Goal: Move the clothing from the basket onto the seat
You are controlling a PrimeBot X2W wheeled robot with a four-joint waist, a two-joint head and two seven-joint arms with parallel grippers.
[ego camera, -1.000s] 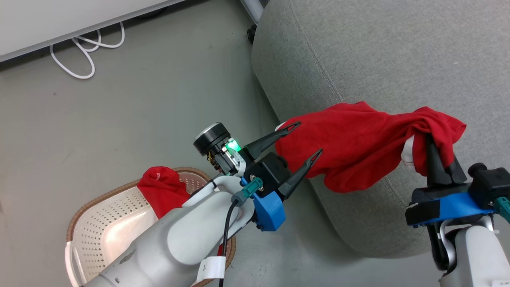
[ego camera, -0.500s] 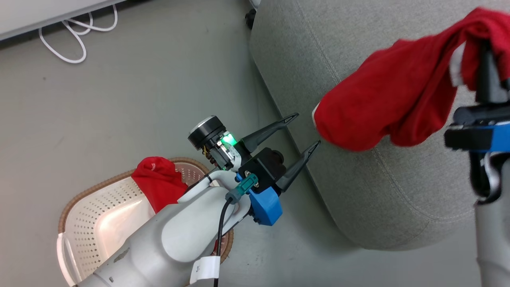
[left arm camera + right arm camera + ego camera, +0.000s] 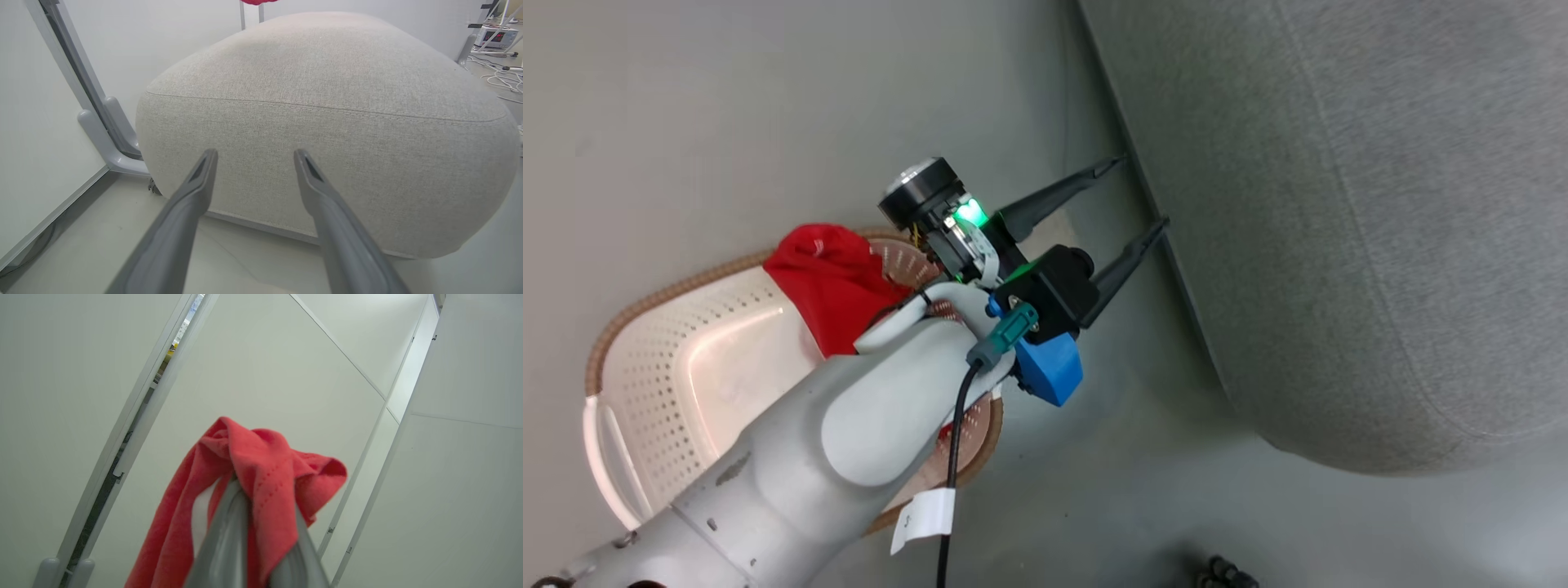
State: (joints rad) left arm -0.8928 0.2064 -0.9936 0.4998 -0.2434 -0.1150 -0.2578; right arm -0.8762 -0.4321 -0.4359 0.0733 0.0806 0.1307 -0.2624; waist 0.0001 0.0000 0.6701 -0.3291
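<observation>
In the head view we see the left gripper point(image 3: 1139, 192) at the end of its pale forearm. Its two dark fingers are spread wide with nothing between them, and their tips are close to the lower side of the seat point(image 3: 1339, 204); we cannot tell whether they touch it. The basket point(image 3: 645, 298) stands on the grey floor point(image 3: 727, 122) beneath that arm, to the left of the seat. One piece of clothing point(image 3: 829, 278) lies bunched at the basket's end nearer the seat, and the pale perforated bottom shows beside it.

In the left wrist view the same fingers stand apart and point at the seat's rounded side, below its stitched seam. A sliver of red point(image 3: 259, 1) shows at the top edge, above the seat. A pale partition panel point(image 3: 41, 122) stands to the left, and white cables point(image 3: 502, 77) lie on the floor at far right.

In the right wrist view the right gripper point(image 3: 261, 539) has its fingers pressed together, pinching the held garment point(image 3: 261, 457) — red cloth with a white panel. It is draped over the fingertips and hangs down to the left, with pale wall panels point(image 3: 286, 375) behind it.
</observation>
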